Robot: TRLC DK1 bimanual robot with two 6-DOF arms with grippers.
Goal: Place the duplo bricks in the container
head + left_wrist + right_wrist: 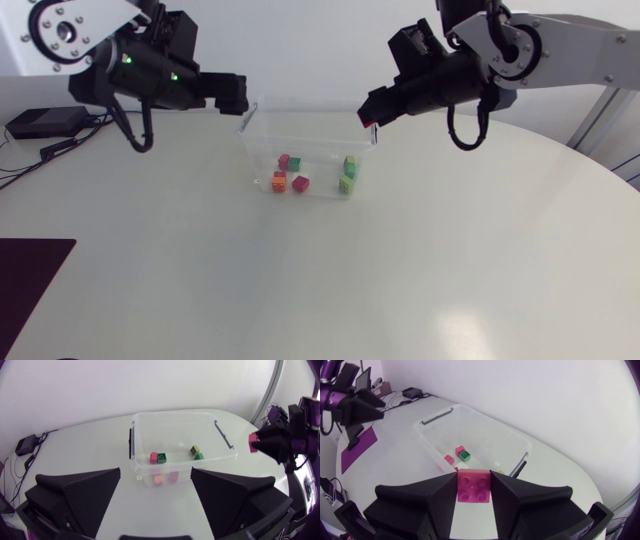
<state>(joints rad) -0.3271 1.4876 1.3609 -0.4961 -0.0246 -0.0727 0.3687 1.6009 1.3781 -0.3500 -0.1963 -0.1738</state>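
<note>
Though eight duplo bricks already lie in the clear container (262, 140), the head view shows a ninth, the pink brick (371, 124), pinched at the tip of the right gripper (372, 118) close by the container's right rim. Inside, a magenta brick (284, 160) touches a dark green brick (294, 163). An orange brick (279, 184) and two red bricks (301, 183) lie nearer the front wall, and a mid-green brick (350, 165) and two lime bricks (346, 185) sit at the right side. The left gripper (236, 95) hangs beside the left rim, over the white table (450, 260). From the left wrist view, its fingers (85, 490) stand wide apart with nothing between them, the container ahead of them. From the right wrist view, both right fingers press the pink brick's sides, its four studs facing the camera, with the container ahead of the gripper.
</note>
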